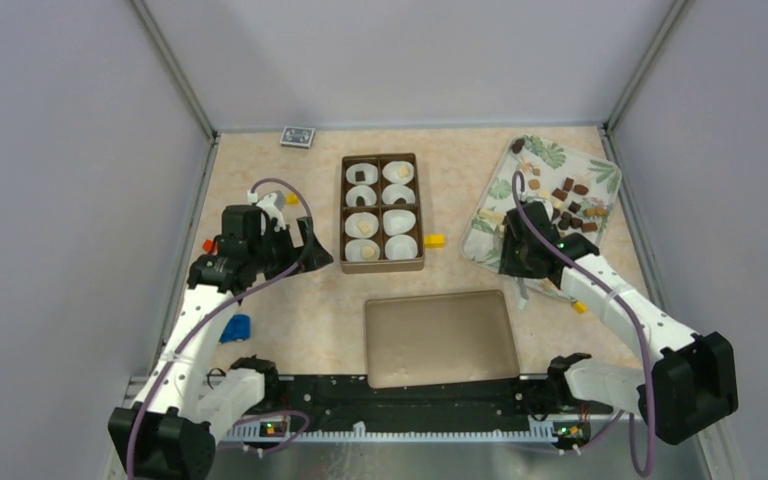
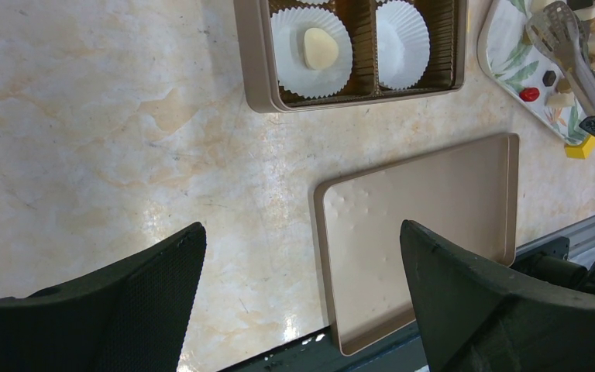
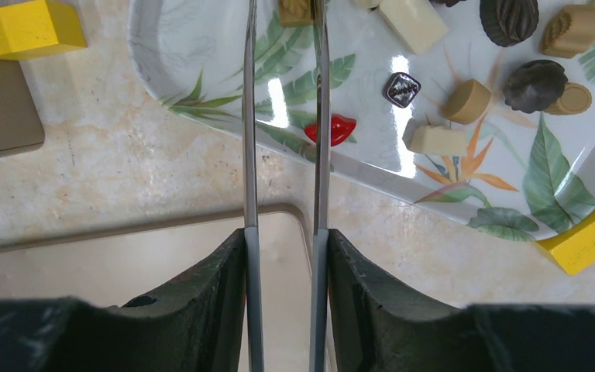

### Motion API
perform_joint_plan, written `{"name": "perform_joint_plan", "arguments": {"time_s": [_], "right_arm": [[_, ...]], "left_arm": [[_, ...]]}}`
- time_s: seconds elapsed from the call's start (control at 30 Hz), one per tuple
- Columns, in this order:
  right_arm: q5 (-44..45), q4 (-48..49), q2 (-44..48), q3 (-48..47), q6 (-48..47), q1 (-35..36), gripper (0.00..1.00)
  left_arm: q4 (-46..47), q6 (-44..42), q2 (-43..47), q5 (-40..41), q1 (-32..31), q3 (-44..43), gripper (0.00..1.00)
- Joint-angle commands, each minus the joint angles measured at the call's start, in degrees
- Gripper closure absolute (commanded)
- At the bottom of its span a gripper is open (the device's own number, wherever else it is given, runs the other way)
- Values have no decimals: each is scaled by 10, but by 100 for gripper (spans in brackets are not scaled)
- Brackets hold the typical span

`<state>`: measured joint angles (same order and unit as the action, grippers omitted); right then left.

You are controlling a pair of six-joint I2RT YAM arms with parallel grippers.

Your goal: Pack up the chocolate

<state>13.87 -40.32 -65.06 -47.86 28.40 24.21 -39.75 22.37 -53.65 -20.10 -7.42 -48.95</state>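
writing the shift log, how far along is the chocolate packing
Done: at least one cream piece sits in a cup of the box; the next cup is empty. In hand: right gripper clamps tongs above the tray. To do: many chocolates on the tray, lid off, left gripper open.

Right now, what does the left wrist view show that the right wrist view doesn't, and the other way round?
Left wrist only: white paper cups in the box, a cream chocolate in one, the tongs' head over the leaf-print tray, the open left claw. Right wrist only: the right claw clamped on the tongs' two arms. Both: the tray, a red lip-shaped piece, the flat lid.
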Motion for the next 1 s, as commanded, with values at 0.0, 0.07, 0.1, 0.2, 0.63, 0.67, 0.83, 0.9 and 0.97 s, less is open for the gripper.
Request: {"name": "perform_joint_plan", "arguments": {"time_s": [0.0, 0.07, 0.1, 0.2, 0.63, 0.67, 0.83, 0.9, 0.97], "right_arm": [[-8, 27, -6, -34, -14, -3, 62], [-10, 29, -7, -35, -17, -3, 62], [-9, 26, -6, -37, -19, -3, 62], [-2, 16, -6, -37, -24, -3, 62], [29, -17, -2, -36, -37, 6, 68], [37, -20, -5, -39, -37, 9, 68], [77, -40, -20, -51, -36, 27, 69], [76, -40, -22, -51, -38, 28, 69], [75, -39, -23, -51, -39, 30, 68]], "left_arm": [[22, -8, -6, -6, 2, -11, 1], [22, -8, -8, -8, 2, -11, 1], [22, -8, -9, -8, 2, -14, 1], [21, -9, -10, -10, 2, -17, 1], [29, -2, -10, -19, 2, -3, 1], [29, -3, -11, -19, 2, -4, 1], [32, -3, -16, -23, 2, -6, 1], [32, -1, -17, -26, 2, -6, 1], [32, -1, -17, -27, 2, -6, 1]]}}
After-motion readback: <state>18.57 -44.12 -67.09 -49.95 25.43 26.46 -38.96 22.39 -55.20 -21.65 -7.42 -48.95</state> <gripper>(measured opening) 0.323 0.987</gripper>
